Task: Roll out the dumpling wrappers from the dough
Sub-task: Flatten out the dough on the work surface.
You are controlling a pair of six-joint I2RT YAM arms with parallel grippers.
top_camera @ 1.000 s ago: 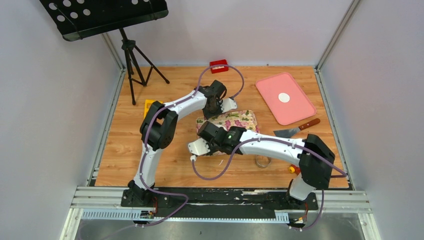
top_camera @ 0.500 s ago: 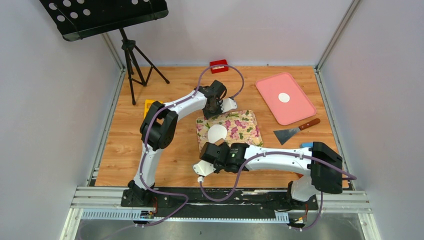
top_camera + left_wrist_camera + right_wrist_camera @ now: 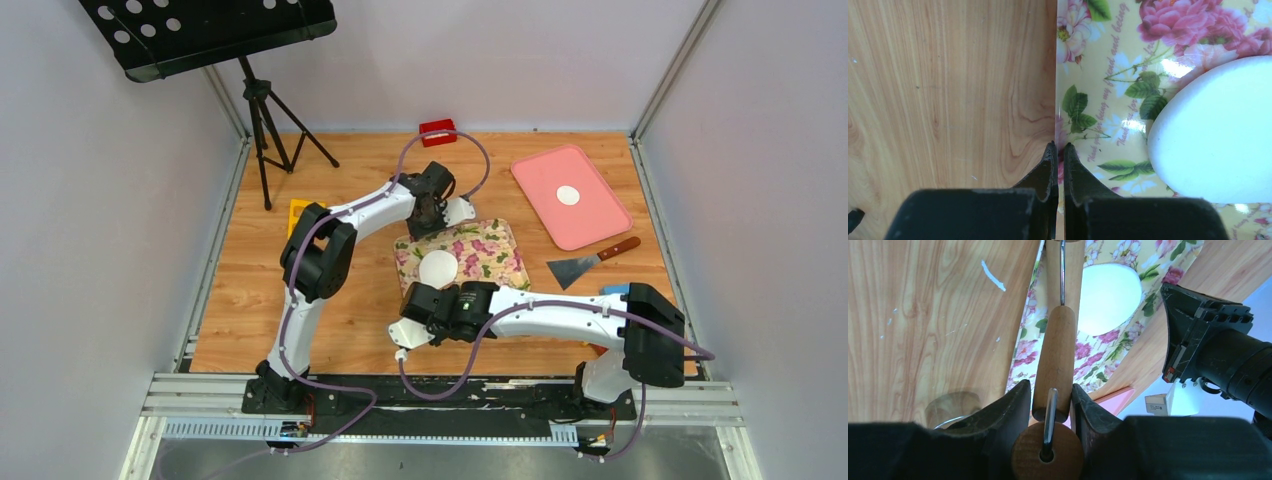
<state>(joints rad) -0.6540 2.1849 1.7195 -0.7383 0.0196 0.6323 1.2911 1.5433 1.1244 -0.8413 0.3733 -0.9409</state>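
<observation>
though flat, dough [image 3: 437,267] near-round, axis unclear

On the wooden table [image 3: 260,290], a flat white round sheet of dough [image 3: 437,267] lies on a flowered yellow rectangular mat [image 3: 490,250], and the left tool [image 3: 428,225] sits at the mat's far edge, toward its left corner. Farther right, a pink plastic tray [image 3: 590,215] carries a small white dough disc [image 3: 568,195], and a metal scraper with a wooden handle [image 3: 585,263] lies near the tray's near edge.

A robotics lab cell; plain grey walls [image 3: 100,250] box in the wood table [image 3: 240,300]; aluminium rails [image 3: 190,395] edge it; a tripod stand [image 3: 259,100] in the corner.
</observation>
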